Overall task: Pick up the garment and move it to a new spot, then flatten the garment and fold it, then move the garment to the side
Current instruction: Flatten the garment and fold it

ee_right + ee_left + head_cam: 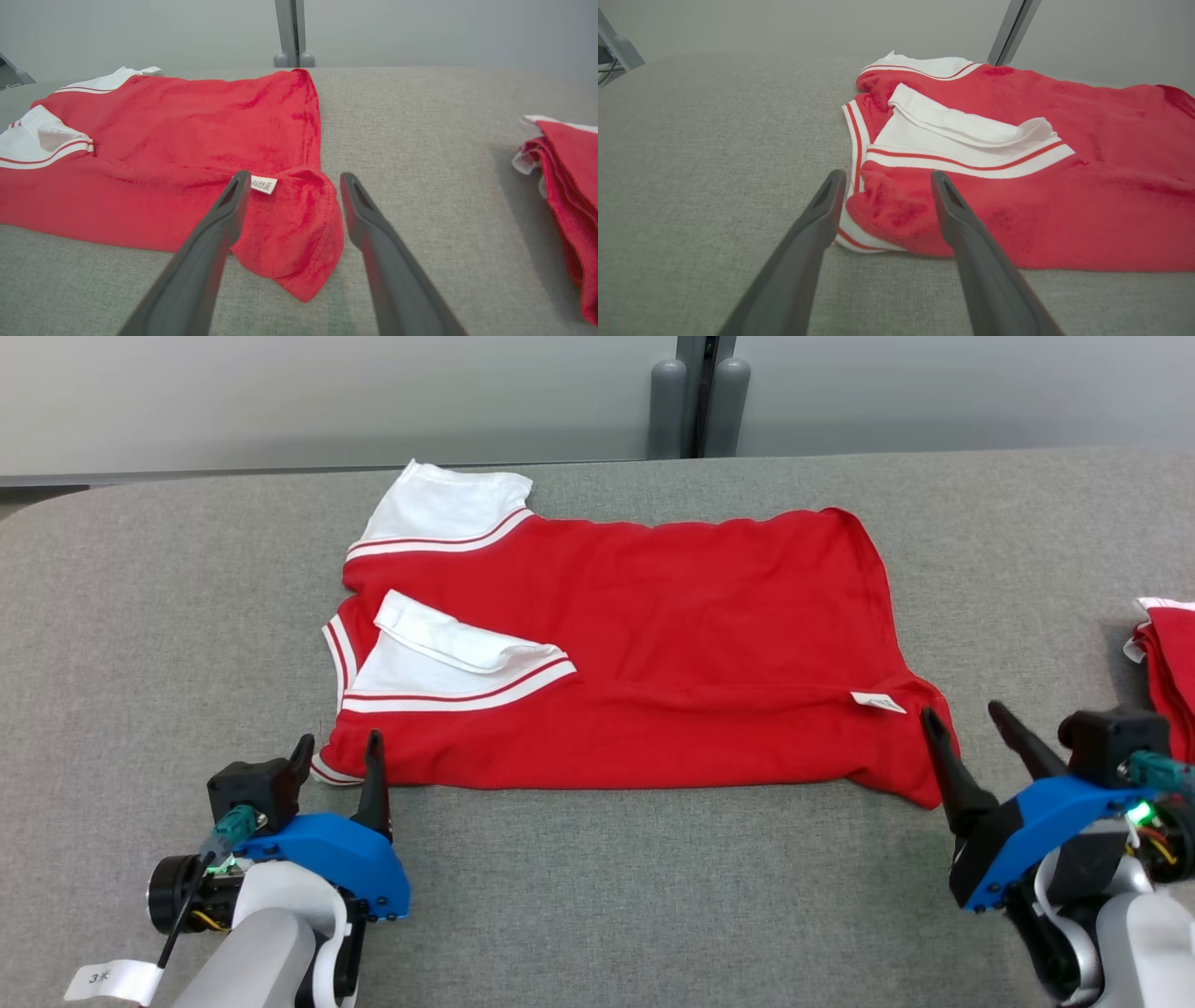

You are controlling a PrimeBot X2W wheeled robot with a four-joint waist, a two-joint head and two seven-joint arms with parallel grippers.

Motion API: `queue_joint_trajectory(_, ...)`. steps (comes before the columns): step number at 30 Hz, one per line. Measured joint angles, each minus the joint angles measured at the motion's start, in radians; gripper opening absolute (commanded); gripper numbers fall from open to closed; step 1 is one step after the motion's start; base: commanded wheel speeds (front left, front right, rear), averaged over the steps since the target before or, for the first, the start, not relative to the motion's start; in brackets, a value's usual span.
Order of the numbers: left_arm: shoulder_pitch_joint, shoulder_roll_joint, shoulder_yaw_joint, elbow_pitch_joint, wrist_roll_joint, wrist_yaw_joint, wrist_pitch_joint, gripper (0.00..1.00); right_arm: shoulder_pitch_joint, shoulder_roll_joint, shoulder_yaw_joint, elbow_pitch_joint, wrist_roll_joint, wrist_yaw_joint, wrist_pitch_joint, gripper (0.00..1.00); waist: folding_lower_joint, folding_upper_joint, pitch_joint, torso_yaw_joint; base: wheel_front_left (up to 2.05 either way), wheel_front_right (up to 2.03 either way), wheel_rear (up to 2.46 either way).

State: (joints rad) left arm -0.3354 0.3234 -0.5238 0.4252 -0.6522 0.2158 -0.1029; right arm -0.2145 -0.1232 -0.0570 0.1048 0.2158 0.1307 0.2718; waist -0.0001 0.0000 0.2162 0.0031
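The garment is a red shirt with white, red-striped sleeves, lying folded lengthwise across the grey table. My left gripper is open at its near left corner, and in the left wrist view the fingers stand either side of that corner of the garment without holding it. My right gripper is open at the near right corner, by a small white label. The right wrist view has the corner of the garment lying loose on the table between the spread fingers.
A second pile of red and white cloth lies at the table's right edge, close to my right arm. The grey fabric table runs wide to the left and front. A grey wall with a vertical post stands behind.
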Motion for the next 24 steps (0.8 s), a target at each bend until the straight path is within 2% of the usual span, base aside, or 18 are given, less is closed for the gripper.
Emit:
queue_joint_trajectory(5, -0.005, -0.005, 0.02, 0.047, -0.004, 0.048, 0.011, 1.0, 0.038, 0.044, -0.02, -0.003, -0.041, 0.0, 0.008, 1.0, 0.0, 0.0, 0.006, -0.005, 0.0, 0.0, 0.0)
queue_joint_trajectory(9, -0.041, -0.015, 0.024, 0.092, -0.013, 0.063, 0.04, 1.0, 0.041, 0.06, -0.031, 0.006, -0.061, 0.0, 0.016, 1.0, 0.0, 0.0, 0.018, -0.016, 0.0, 0.0, 0.0)
queue_joint_trajectory(13, -0.055, -0.027, 0.019, 0.138, -0.038, 0.086, 0.131, 1.0, 0.042, 0.071, -0.05, 0.022, -0.077, 0.0, 0.041, 1.0, 0.0001, 0.0, 0.028, -0.025, 0.0, 0.0, 0.0)
queue_joint_trajectory(14, -0.055, -0.027, 0.015, 0.147, -0.039, 0.094, 0.157, 0.81, 0.042, 0.071, -0.058, 0.027, -0.085, 0.0, 0.052, 1.0, 0.0, 0.0, 0.03, -0.027, 0.0, 0.0, 0.0)
queue_joint_trajectory(15, -0.055, -0.027, 0.017, 0.148, -0.047, 0.101, 0.176, 0.42, 0.042, 0.071, -0.065, 0.031, -0.091, 0.0, 0.06, 1.0, 0.0, 0.0, 0.031, -0.028, 0.0, 0.0, 0.0)
queue_joint_trajectory(16, -0.055, -0.026, 0.02, 0.145, -0.054, 0.105, 0.188, 0.24, 0.04, 0.071, -0.069, 0.034, -0.086, 0.0, 0.062, 1.0, 0.0, 0.0, 0.033, -0.029, 0.0, 0.0, 0.0)
queue_joint_trajectory(17, -0.052, -0.025, 0.023, 0.14, -0.06, 0.108, 0.196, 0.0, 0.036, 0.071, -0.071, 0.041, -0.072, 0.0, 0.066, 1.0, 0.0, 0.0, 0.036, -0.029, 0.0, 0.0, 0.0)
queue_joint_trajectory(24, -0.018, -0.028, 0.049, 0.08, -0.107, 0.095, 0.202, 0.0, -0.012, 0.073, -0.071, 0.134, -0.015, 0.0, 0.085, 1.0, 0.0, 0.0, 0.055, -0.013, 0.0, 0.0, 0.0)
